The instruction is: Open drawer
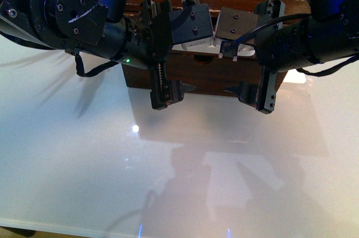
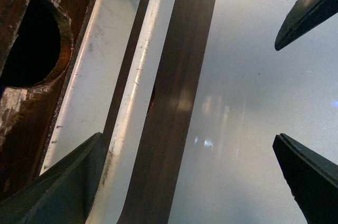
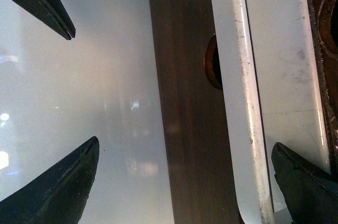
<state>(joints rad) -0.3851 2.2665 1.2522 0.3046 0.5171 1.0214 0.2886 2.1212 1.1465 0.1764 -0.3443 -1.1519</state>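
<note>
The drawer (image 1: 210, 75) is dark brown wood and stands at the far middle of the white table, with white parts showing above its front. In the left wrist view its dark front (image 2: 174, 102) runs beside a long white bar handle (image 2: 138, 76) and a pale band. In the right wrist view the front (image 3: 185, 102) has a half-round notch (image 3: 211, 68) next to the handle (image 3: 237, 102). My left gripper (image 1: 182, 89) (image 2: 186, 137) and right gripper (image 1: 233, 91) (image 3: 185, 143) are both open, empty, and straddle the front and handle, tips facing each other.
The glossy white table (image 1: 168, 170) spreads toward me and reflects light. Behind the pale band is scratched brown wood with a round hole (image 2: 29, 44). The other arm's fingers (image 2: 306, 12) (image 3: 39, 2) show at the far end of each wrist view.
</note>
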